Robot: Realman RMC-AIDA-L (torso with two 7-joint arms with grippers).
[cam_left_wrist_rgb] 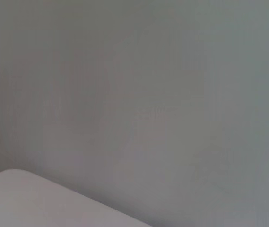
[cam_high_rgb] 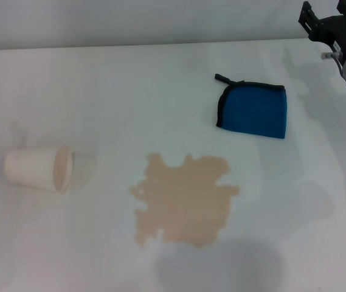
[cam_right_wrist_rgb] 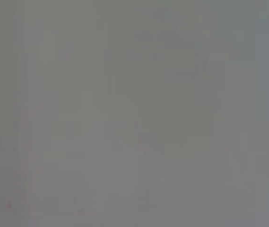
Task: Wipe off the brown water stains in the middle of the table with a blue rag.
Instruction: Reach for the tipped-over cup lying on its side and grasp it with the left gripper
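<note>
The brown water stains [cam_high_rgb: 185,199] spread as a tan puddle with ragged edges in the middle of the white table [cam_high_rgb: 112,91]. The blue rag [cam_high_rgb: 255,109] lies folded flat behind and to the right of the puddle, its black loop pointing to the far left. My right gripper [cam_high_rgb: 326,14] hangs above the table's far right corner, well right of the rag, fingers apart and empty. My left gripper is out of view. The right wrist view shows only plain grey.
A white paper cup [cam_high_rgb: 39,169] lies on its side at the left, its mouth facing the puddle. The left wrist view shows a grey wall and a corner of a white surface [cam_left_wrist_rgb: 25,198].
</note>
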